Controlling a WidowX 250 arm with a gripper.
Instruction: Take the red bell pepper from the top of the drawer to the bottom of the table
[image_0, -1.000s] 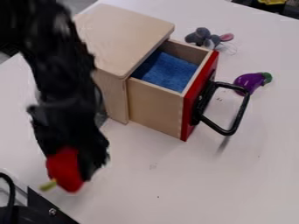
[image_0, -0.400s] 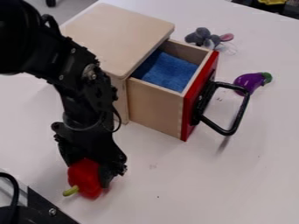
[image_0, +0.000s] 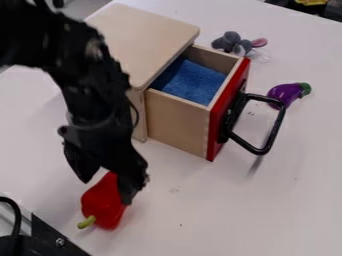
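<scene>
Red pepper (image_0: 103, 206), 1; hand (image_0: 105, 191), 1

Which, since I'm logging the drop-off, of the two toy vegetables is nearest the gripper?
The red bell pepper with the yellow-green stem: it is right at the open gripper, whereas the purple eggplant lies near the black drawer handle.

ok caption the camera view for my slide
Open black gripper at a red bell pepper on the white table, near an open wooden drawer.
</scene>
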